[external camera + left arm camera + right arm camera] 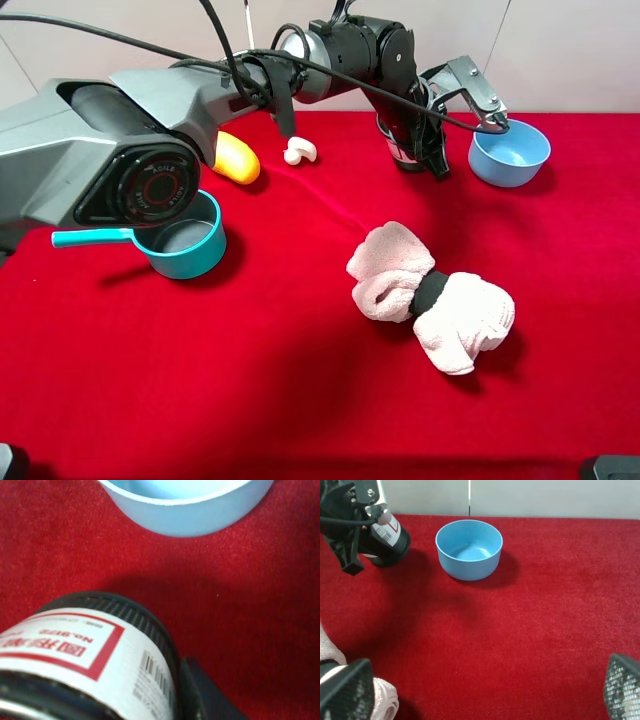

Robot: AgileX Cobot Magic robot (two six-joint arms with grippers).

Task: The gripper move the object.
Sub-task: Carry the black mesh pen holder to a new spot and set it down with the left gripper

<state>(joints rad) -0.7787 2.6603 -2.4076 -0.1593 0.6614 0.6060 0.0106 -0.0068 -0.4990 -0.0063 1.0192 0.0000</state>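
The black mesh pen cup (397, 143) with the white-and-red label is at the back of the red cloth, just left of the light blue bowl (510, 153). My left gripper (418, 150) reaches across the middle and is shut on the cup, which is tilted. The left wrist view shows the cup's label (95, 655) close up, one finger (202, 692) against its side and the bowl (190, 512) beyond. The right wrist view shows the held cup (390, 537) beside the bowl (469, 549). My right gripper (482, 692) is open and empty, well in front of them.
A teal saucepan (185, 238) stands at the left. An orange object (238, 158) and a small white piece (300, 151) lie at the back left. A pink rolled towel with a black band (430, 297) lies in the middle, and its edge shows in the right wrist view (380, 692).
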